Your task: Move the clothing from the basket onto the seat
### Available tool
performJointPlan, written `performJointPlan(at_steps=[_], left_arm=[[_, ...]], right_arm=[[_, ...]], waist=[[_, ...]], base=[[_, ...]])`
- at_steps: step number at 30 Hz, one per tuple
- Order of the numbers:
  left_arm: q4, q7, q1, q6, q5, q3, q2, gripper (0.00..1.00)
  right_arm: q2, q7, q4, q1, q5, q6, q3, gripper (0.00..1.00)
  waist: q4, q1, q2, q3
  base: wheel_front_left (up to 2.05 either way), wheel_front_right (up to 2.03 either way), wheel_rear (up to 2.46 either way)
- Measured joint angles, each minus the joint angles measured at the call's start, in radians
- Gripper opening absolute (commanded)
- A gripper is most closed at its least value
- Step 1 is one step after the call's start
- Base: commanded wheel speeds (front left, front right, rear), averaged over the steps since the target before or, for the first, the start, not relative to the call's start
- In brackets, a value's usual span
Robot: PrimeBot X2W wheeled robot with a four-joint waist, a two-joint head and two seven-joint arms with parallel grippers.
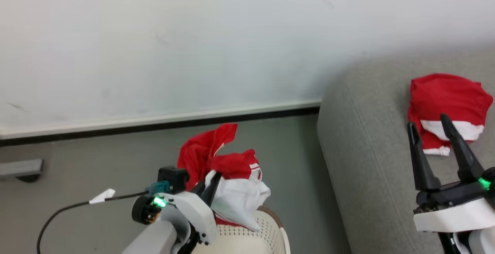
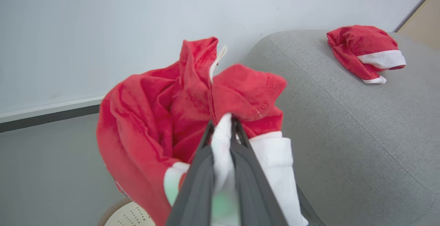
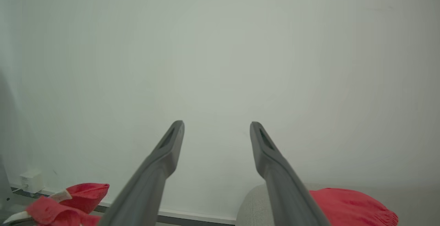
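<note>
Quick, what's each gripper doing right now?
Left gripper: shut on the red garment.
Right gripper: open, holding nothing.

We seem to be in a plain living-room corner of a home, judging by the grey upholstered sofa near a bare white wall, the skirting board, smooth grey floor, laundry basket and red clothing.
</note>
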Motion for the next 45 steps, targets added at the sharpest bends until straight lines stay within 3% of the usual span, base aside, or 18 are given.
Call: performJointPlan(at_steps=[9,22,37,45], left_arm=[[-0.179,0.001,-0.006,0.027,0.002,0.017,0.043,0.0],[-0.484,0.116,-0.013,0.101,0.0,0.037,0.124,0.0],[-0.62,0.173,0.016,0.147,-0.015,0.04,0.163,0.0],[-0.643,0.181,0.0,0.154,-0.018,0.041,0.167,0.0]], right_arm=[[0.003,0.0,0.021,0.032,0.02,0.0,0.041,1.0],[0.017,0.0,0.033,0.051,0.032,0.0,0.077,1.0],[0.01,0.0,0.035,0.05,0.044,0.0,0.115,1.0],[-0.009,0.0,0.039,0.037,0.135,0.0,0.298,1.0]], waist=[[0.044,0.0001,0.0,-0.085],[0.046,0.0003,0.0,-0.116],[0.028,0.0004,0.0,-0.11],[0.029,0.0003,0.0,-0.109]], base=[[0.0,0.0,0.0],[0.0,0.0,0.0],[0.0,0.0,0.0],[0.0,0.0,0.0]])
